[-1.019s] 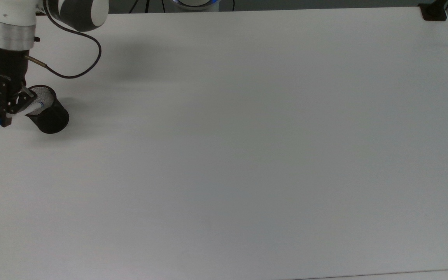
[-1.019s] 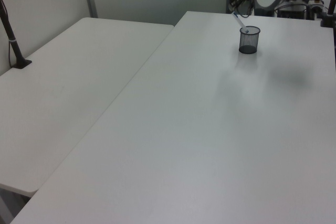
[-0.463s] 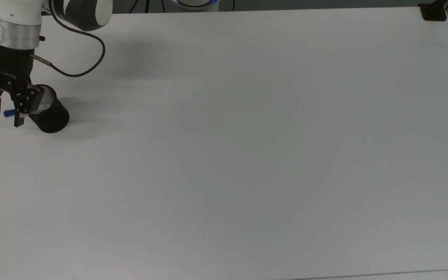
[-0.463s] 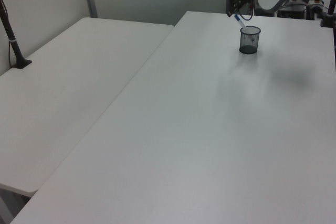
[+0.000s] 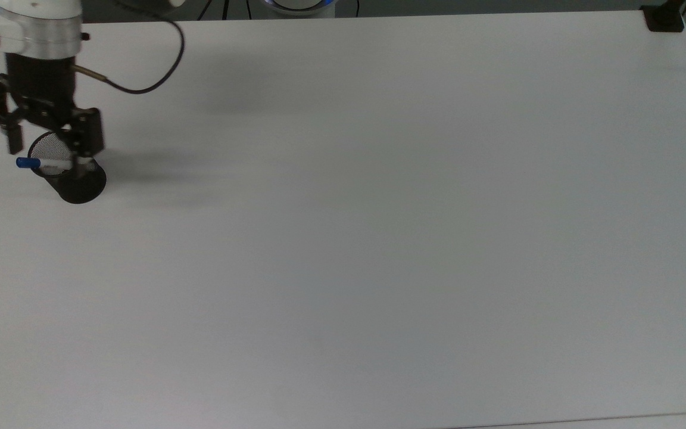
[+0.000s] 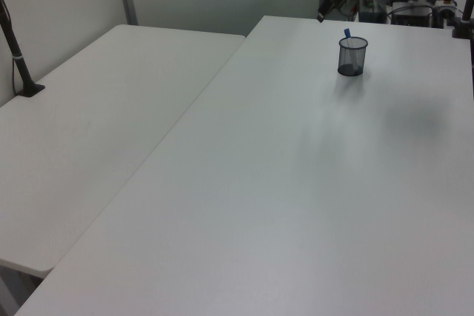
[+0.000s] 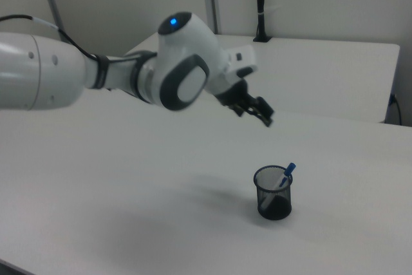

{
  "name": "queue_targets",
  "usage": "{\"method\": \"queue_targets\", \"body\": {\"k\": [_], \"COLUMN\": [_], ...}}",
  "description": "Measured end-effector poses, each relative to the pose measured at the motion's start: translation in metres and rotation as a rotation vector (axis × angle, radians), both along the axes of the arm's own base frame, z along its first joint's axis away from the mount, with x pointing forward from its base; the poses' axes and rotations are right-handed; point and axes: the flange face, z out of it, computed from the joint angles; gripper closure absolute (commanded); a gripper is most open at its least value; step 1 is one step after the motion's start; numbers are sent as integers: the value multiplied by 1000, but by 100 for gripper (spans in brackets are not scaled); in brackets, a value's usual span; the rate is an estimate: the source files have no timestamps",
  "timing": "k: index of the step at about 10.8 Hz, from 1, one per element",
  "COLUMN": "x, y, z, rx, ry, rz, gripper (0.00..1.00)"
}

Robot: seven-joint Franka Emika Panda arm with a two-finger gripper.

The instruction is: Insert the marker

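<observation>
Hand (image 5: 48, 143) spread wide and holding nothing, above the black mesh cup (image 7: 273, 192); the marker (image 7: 282, 176) leans inside, blue cap up, on the worktop (image 5: 379, 238).

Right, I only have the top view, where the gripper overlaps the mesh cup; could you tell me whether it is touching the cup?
Observer: No. In the right view the gripper hangs well above the black mesh cup, apart from it.
Operator: Thank you. And is the marker properly inside?
Observer: Yes. The marker stands tilted in the cup, leaning on the rim, with its blue end poking above it.
</observation>
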Motion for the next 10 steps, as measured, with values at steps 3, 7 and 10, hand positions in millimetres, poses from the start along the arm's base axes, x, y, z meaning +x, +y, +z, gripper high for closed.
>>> {"method": "queue_targets", "body": {"k": [3, 7, 10], "x": [20, -9, -37], "y": [104, 207, 256], "z": [23, 84, 108], "rx": [71, 141, 164], "ry": [208, 401, 466], "rz": [127, 239, 193], "gripper": [0, 0, 0]}}
